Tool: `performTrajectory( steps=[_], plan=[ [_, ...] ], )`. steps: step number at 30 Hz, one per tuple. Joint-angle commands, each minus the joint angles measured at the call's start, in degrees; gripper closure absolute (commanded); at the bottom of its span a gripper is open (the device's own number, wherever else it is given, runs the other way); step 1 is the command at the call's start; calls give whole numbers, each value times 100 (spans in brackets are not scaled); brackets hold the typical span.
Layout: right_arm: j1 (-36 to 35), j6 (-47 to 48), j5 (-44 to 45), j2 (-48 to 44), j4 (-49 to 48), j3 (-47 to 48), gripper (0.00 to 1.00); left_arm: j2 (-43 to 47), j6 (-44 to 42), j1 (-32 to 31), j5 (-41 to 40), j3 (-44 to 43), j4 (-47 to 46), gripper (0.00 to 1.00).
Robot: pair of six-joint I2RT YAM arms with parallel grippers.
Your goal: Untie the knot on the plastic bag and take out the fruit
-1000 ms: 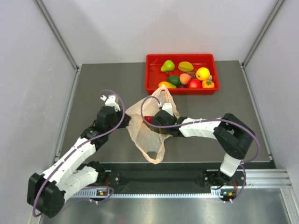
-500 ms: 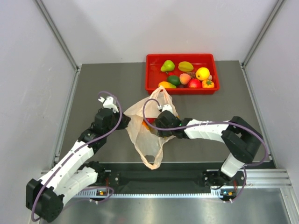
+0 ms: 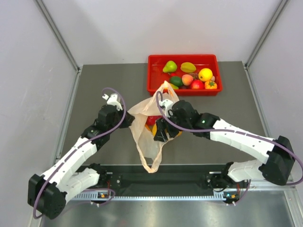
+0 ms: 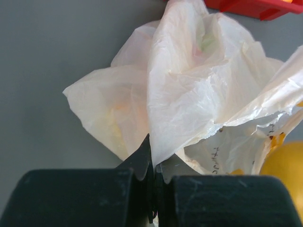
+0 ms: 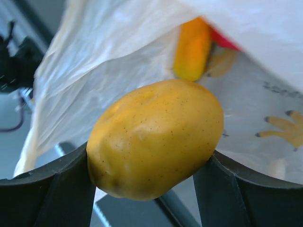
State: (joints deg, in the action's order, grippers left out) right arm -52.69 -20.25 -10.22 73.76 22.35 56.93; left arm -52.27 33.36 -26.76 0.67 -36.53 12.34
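Note:
The plastic bag (image 3: 144,137) lies open in the middle of the table, one handle loop standing up at the back. No knot shows. My left gripper (image 3: 126,118) is shut on the bag's left edge; the left wrist view shows its jaws (image 4: 154,165) pinching thin plastic (image 4: 189,85). My right gripper (image 3: 160,133) is at the bag's mouth, shut on a yellow fruit (image 5: 156,137) held between its fingers (image 5: 222,189). The yellow fruit also shows in the top view (image 3: 154,128). A red fruit (image 3: 151,120) and an orange fruit (image 5: 191,47) sit inside the bag.
A red tray (image 3: 153,89) with several toy fruits stands at the back, just behind the bag's handle loop. Its edge shows in the left wrist view (image 4: 255,7). Grey walls close in the table on the left and right.
My right gripper has lifted the yellow fruit up to the bag's mouth, and its arm has swung out to the right. My left gripper has kept its hold on the bag's edge.

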Motion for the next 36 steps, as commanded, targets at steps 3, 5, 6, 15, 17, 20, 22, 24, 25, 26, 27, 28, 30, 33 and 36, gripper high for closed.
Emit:
performTrajectory(
  steps=[3, 5, 6, 15, 17, 20, 22, 24, 25, 26, 27, 28, 30, 33, 36],
  plan=[
    [92, 610, -2078, -133, 1262, 828, 100, -354, 30, 13, 179, -644, -355, 100],
    [101, 706, -2476, -247, 1473, 1230, 100, -494, 4, 22, 214, -767, -364, 100],
    [153, 715, -2476, -335, 1492, 1338, 100, -529, -5, 13, 223, -794, -364, 100],
    [2101, 979, -1379, -1144, 1887, 2235, 100, -618, -58, 22, 206, -750, -346, 100],
    [2446, 804, -801, -1109, 1747, 2200, 100, -635, -58, 22, 215, -741, -338, 100],
    [3061, 734, -686, -786, 1273, 2243, 100, -644, -67, 22, 223, -741, -329, 100],
    [3360, 576, 85, -408, 1228, 2445, 100, -670, -58, 22, 284, -750, -337, 100],
    [3623, 453, 475, 356, 1219, 2893, 100, -705, -23, 22, 364, -785, -355, 100],
    [3686, 382, 938, 655, 1245, 3077, 100, -723, -6, 22, 442, -785, -372, 100],
    [3747, 286, 1125, 1232, 1246, 3444, 100, -732, 29, 22, 513, -785, -390, 100],
    [3835, 189, 1223, 1533, 1246, 3639, 100, -741, 47, 22, 566, -794, -416, 100],
    [3871, 110, 1294, 2111, 1289, 4050, 100, -775, 82, 13, 731, -803, -434, 100],
    [3941, -39, 1329, 2729, 1386, 4535, 100, -793, 126, 13, 908, -829, -469, 100],
    [4020, -242, 1488, 3784, 1588, 5467, 100, -820, 223, 13, 1207, -943, -460, 100],
    [4038, -243, 1470, 4611, 1729, 6285, 100, -793, 258, -4, 1401, -1075, -478, 100]
  ],
)
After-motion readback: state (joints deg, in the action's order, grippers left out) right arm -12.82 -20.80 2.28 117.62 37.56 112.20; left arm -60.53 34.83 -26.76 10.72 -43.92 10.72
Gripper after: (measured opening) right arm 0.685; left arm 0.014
